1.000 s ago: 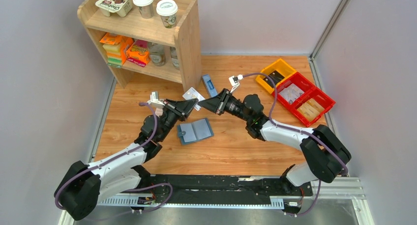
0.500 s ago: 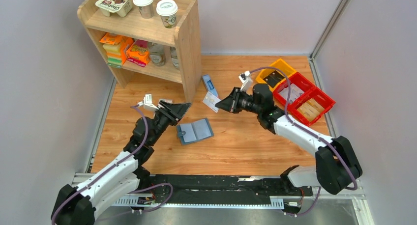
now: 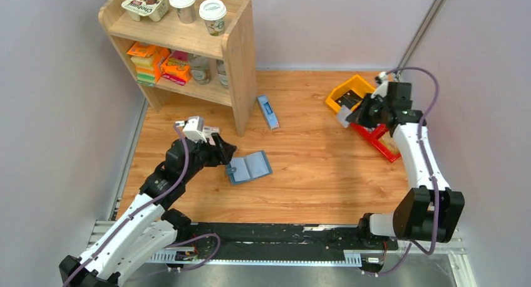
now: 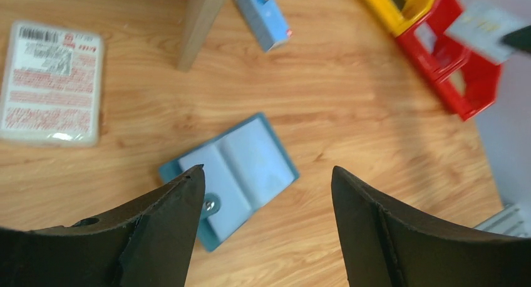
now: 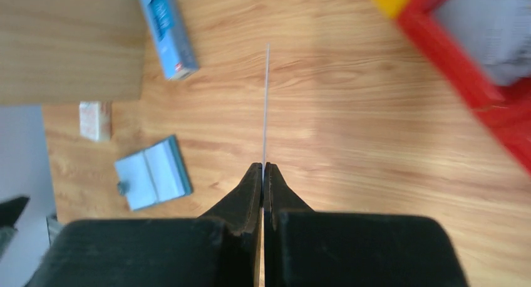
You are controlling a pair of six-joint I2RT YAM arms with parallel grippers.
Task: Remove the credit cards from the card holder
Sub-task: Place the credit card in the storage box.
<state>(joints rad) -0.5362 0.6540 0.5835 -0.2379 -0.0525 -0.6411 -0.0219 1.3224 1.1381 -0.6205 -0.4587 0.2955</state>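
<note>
1. Smooth wood-grain table (image 3: 313,174). On it lies the card holder (image 3: 248,167), flat soft fabric, open like a little book.
2. It has a teal border, paler blue pocket panels and a small tab with a metal snap at its left end.
3. The left gripper (image 3: 226,150) hangs at that left end, black jaws spread wide, gripping nothing.
4. The right gripper (image 5: 263,168) is pinched tight on a thin stiff card (image 5: 265,105), seen edge-on, over by the red bin (image 4: 432,80) and yellow bin (image 4: 391,5).
5. A narrow blue-and-white box (image 3: 267,111) lies at the foot of the wooden shelf (image 3: 241,49). A pink-and-white pack (image 4: 51,82) lies flat further left.
</note>
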